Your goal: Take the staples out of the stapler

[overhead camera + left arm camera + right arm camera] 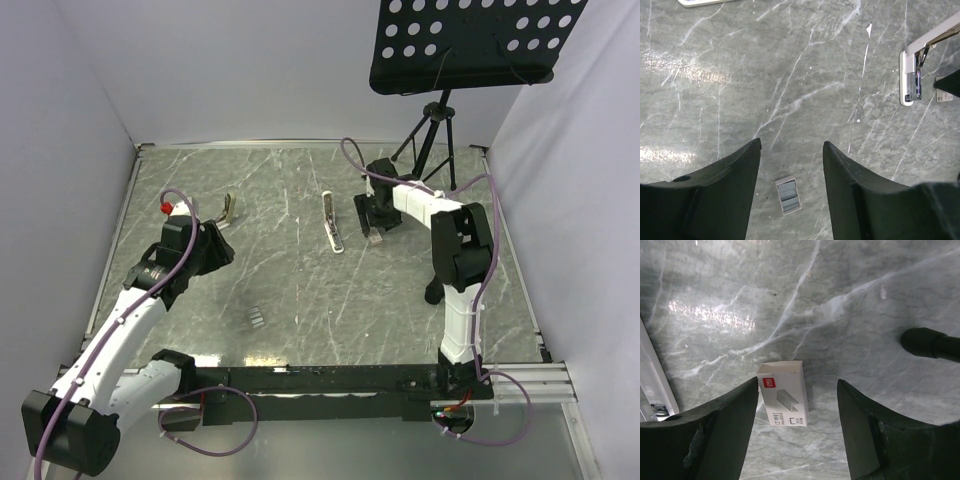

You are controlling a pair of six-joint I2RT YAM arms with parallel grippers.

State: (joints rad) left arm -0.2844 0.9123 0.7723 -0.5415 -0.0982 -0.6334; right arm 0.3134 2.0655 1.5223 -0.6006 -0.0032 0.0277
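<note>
Grey marble-patterned table (300, 290) seen from above, with two robot arms at the near edge. Near the middle, toward the far side: the stapler (332, 222), a slim white bar with a silvery channel, standing open and free of both grippers.

Just right of the stapler: the right gripper (798, 381), pointed down, fingers fairly wide, gripping nothing. On the table between those fingers: a small pale staple box (782, 392) with a red label, close to one finger and clear of the other. Stapler's white edge just visible at the left border of that wrist view.

Well left of the stapler: the left gripper (791, 145), fingers likewise apart and empty. Under the gap between them, nearer the arms than the stapler: a small grey ridged block (788, 195), loose on the table, well apart from the stapler. Also left of the stapler: a small tan angled piece (228, 210), too small to identify. Beyond and right of the stapler: a black music stand (470, 40) on a tripod.

Progress, as a judgement: probably late in the task, or between steps. Ridged block plausibly a strip of staples already out, though not certain. Impossible to tell whether the channel holds more; too small in every view. Left to do, if anything: check or empty the channel, then close the stapler.
</note>
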